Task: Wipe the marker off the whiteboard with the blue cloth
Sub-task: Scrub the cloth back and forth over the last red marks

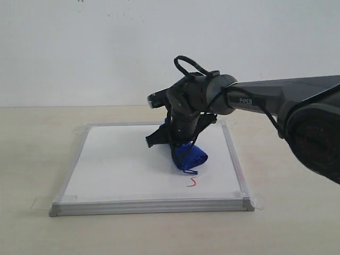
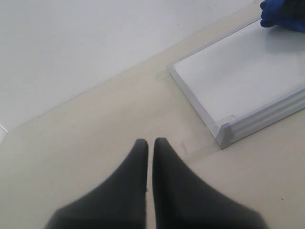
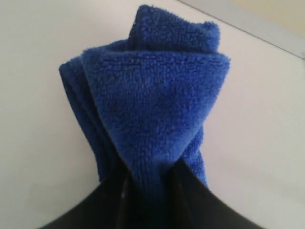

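Observation:
The whiteboard lies flat on the beige table, silver-framed with tape tabs at its corners. One small red marker stroke shows near its front edge, right of centre. My right gripper is shut on the bunched blue cloth, which rests on the board just behind the stroke. In the right wrist view the cloth bulges out between the dark fingers. My left gripper hangs shut and empty over bare table beside a corner of the board; the cloth shows at that view's edge.
A white wall rises behind the table. The right arm reaches in from the right, over the board's right frame. Beige tabletop surrounds the board on all sides.

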You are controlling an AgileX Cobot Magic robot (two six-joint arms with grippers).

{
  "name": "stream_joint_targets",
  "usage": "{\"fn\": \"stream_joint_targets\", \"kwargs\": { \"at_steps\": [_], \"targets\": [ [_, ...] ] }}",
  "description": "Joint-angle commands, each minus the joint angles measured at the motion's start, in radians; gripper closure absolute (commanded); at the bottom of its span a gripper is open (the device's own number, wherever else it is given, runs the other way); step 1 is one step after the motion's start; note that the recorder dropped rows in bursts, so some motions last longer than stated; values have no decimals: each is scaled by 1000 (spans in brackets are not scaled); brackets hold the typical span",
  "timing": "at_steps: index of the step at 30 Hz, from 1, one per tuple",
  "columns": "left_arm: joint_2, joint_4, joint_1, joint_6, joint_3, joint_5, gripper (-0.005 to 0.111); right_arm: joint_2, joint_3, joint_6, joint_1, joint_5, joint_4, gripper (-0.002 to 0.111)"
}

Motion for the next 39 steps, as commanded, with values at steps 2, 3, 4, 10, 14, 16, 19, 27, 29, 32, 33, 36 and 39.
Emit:
{"fn": "stream_joint_targets", "kwargs": {
  "at_steps": [2, 3, 4, 10, 14, 16, 19, 27, 29, 32, 33, 36, 39],
  "targets": [
    [-3, -2, 2, 5, 3, -4, 103, 6, 23, -32, 13, -57, 150, 109],
    [-3, -2, 2, 5, 3, -4, 103, 6, 23, -95, 28, -88, 212, 109],
    [-3, -2, 2, 5, 3, -4, 103, 6, 23, -178, 46, -109, 271, 109],
    [-3, -2, 2, 5, 3, -4, 103, 6, 23, -553, 141, 14, 359, 109],
    [-3, -2, 2, 5, 3, -4, 103, 6, 23, -523, 133, 223, 262, 109],
    [-3, -2, 2, 5, 3, -4, 103, 6, 23, -459, 123, 313, 132, 109],
    [-3, -2, 2, 5, 3, -4, 103, 6, 23, -438, 91, 483, -42, 109],
    [-3, -2, 2, 5, 3, -2, 103, 1, 38, -421, -63, 491, 91, 109],
    [-3, -2, 2, 5, 3, -2, 103, 4, 38, -433, -69, 491, 224, 109],
    [-3, -2, 2, 5, 3, -2, 103, 6, 38, -494, -44, 491, 396, 109],
    [-3, -2, 2, 5, 3, -2, 103, 6, 38, -509, -27, 487, 448, 109],
    [-3, -2, 2, 5, 3, -2, 103, 6, 38, -553, 32, 393, 542, 109],
    [-3, -2, 2, 5, 3, -2, 103, 6, 38, -641, 100, 365, 556, 109]
  ]
}}
